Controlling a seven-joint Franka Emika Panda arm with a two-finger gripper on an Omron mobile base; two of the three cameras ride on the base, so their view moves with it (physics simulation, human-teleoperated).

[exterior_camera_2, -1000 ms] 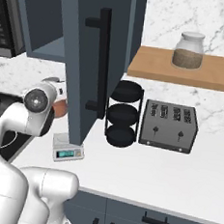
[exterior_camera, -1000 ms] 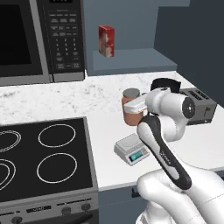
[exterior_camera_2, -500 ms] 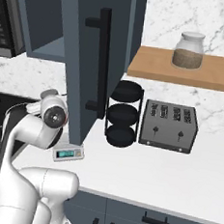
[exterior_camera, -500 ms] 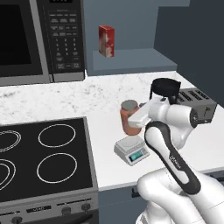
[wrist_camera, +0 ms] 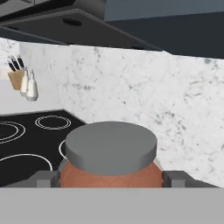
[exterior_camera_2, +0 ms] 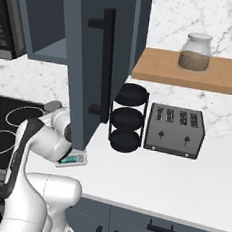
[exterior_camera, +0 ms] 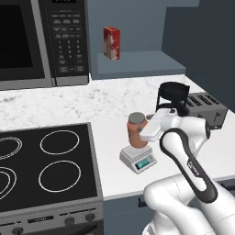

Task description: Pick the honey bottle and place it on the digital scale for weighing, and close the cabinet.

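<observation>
— Honey bottle?
— Upright over the digital scale, base right at the white platform or touching it; cannot tell which from here. Held by the claw, dark fingertips snug on either side of the orange body just under the grey lid.
— Biggest risk now?
— Letting go too soon. Looks about as wide as the platform, so little margin: any offset toward the near edge could tip it onto the counter or leave it hanging half off.
— Cause?
— Release from a slight height, or a sideways drag of the fingers on opening. Also possible: pressing down too hard and shoving the light scale across the marble.
— Around it?
— Stovetop just left of the scale, black tiered rack and toaster to the right, well apart. Nothing crowding the drop.
— And the second half of the job?
— Cabinet door open, swung out over the counter, its lower edge hanging directly above the scale in the right base view. Real hazard there: lifting straight up after release could knock elbow or wrist into the door. Safer to back out low and toward the near side before reaching for the bar handle.
— Anything inside at stake?
— Red-and-white box on the shelf, far back; unlikely to be hit by a closing door.
</observation>
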